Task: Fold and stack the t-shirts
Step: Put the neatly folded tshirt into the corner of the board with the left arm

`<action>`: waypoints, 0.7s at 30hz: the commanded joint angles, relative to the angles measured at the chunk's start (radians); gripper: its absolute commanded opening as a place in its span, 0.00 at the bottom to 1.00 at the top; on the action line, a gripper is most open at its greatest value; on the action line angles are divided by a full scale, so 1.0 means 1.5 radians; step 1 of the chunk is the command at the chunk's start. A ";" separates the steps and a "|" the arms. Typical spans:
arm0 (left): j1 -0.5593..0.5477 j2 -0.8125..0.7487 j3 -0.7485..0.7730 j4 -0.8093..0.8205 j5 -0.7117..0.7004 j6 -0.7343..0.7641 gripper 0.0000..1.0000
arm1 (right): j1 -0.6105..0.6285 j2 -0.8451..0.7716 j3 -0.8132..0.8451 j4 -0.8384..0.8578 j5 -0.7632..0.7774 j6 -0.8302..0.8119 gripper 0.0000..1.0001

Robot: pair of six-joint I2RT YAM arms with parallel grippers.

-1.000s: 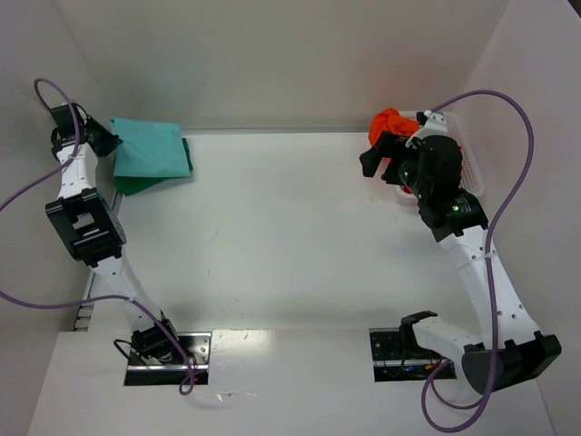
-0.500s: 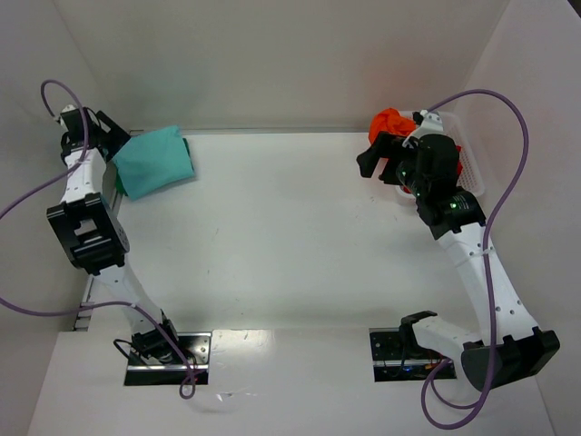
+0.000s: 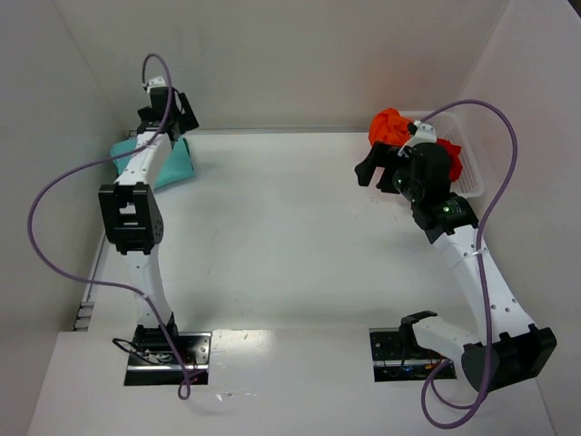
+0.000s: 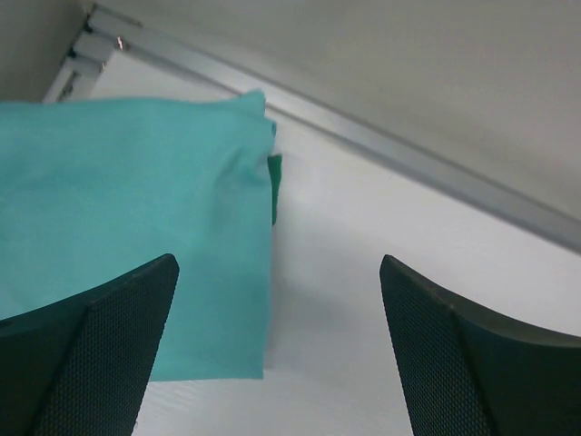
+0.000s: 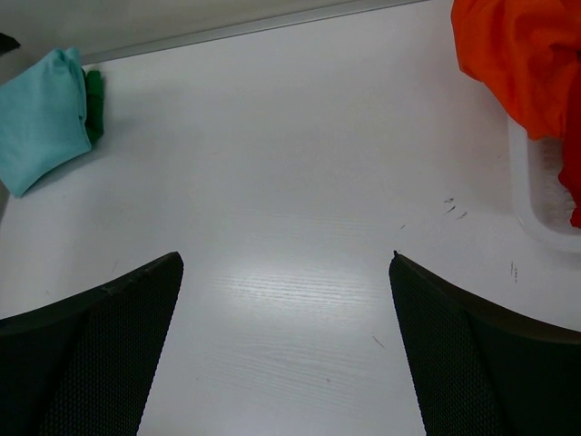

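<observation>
item: folded light teal cloth t-shirt stacked on dark green cloth t-shirt, far-left corner of white bench. crumpled bright orange cloth t-shirt in white plastic mesh basket, far right. handling: likely soft, light, limp; pinch a bunched fold. left fingers, right fingers: spread wide, empty.

folded light teal t-shirt lies flat atop the dark green t-shirt, a sliver showing, far left; crumpled orange t-shirt and red t-shirt fill the basket, far right.

Folded teal t-shirt over green
</observation>
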 commanded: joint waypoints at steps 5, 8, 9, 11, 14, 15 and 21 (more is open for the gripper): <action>0.004 0.131 0.048 -0.026 -0.115 -0.062 0.99 | -0.010 -0.017 -0.018 0.045 0.022 -0.010 1.00; 0.011 0.156 0.063 -0.020 -0.112 -0.081 0.97 | -0.010 -0.005 -0.018 0.045 0.028 -0.010 1.00; 0.018 0.166 0.070 -0.020 -0.112 -0.087 0.95 | -0.010 -0.004 -0.018 0.045 0.028 -0.010 1.00; 0.024 0.178 0.089 -0.020 -0.088 -0.087 0.92 | -0.010 0.002 -0.018 0.051 0.028 -0.010 1.00; 0.039 0.196 0.113 -0.020 -0.033 -0.087 0.85 | -0.010 0.016 -0.018 0.051 0.028 -0.010 1.00; 0.039 0.206 0.129 -0.028 -0.021 -0.087 0.85 | -0.010 0.022 -0.018 0.051 0.028 -0.010 1.00; 0.039 0.147 0.114 -0.015 0.050 -0.095 0.95 | -0.010 0.014 -0.011 0.051 0.028 -0.003 1.00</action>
